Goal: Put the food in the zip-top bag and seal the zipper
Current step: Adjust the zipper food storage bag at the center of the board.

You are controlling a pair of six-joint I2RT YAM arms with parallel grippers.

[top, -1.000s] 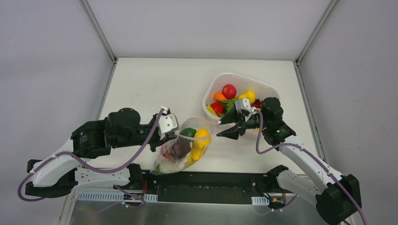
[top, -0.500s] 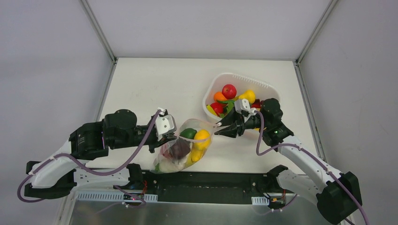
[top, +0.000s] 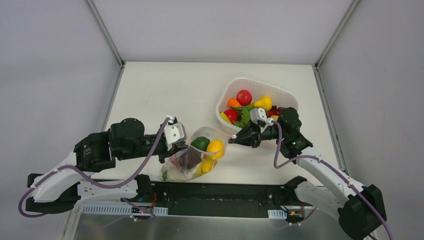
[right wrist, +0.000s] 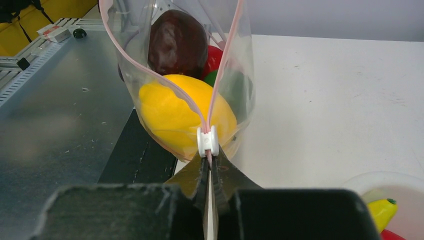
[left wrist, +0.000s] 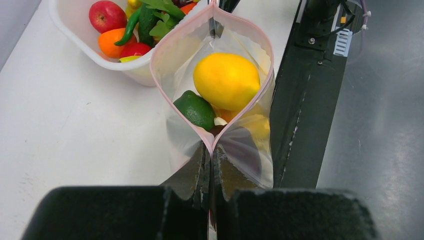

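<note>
The clear zip-top bag (top: 192,160) hangs between my two grippers at the table's near edge, its mouth open. It holds a yellow lemon (left wrist: 226,80), a green fruit (left wrist: 196,110) and a dark purple one (right wrist: 176,42). My left gripper (top: 181,146) is shut on one end of the pink zipper (left wrist: 167,95). My right gripper (top: 234,139) is shut on the other end, right behind the white slider (right wrist: 207,140). It also shows in the right wrist view (right wrist: 209,159), and the left gripper shows in the left wrist view (left wrist: 210,150).
The white ribbed basket (top: 227,92) stands behind the right gripper with more toy food, among it a red apple (top: 244,96) and a yellow pear (top: 264,103). A black rail (top: 225,192) runs along the table's near edge under the bag.
My right gripper's jaws have closed on the bag's mouth end. The left gripper has barely moved, and the bag hangs about where it was.
</note>
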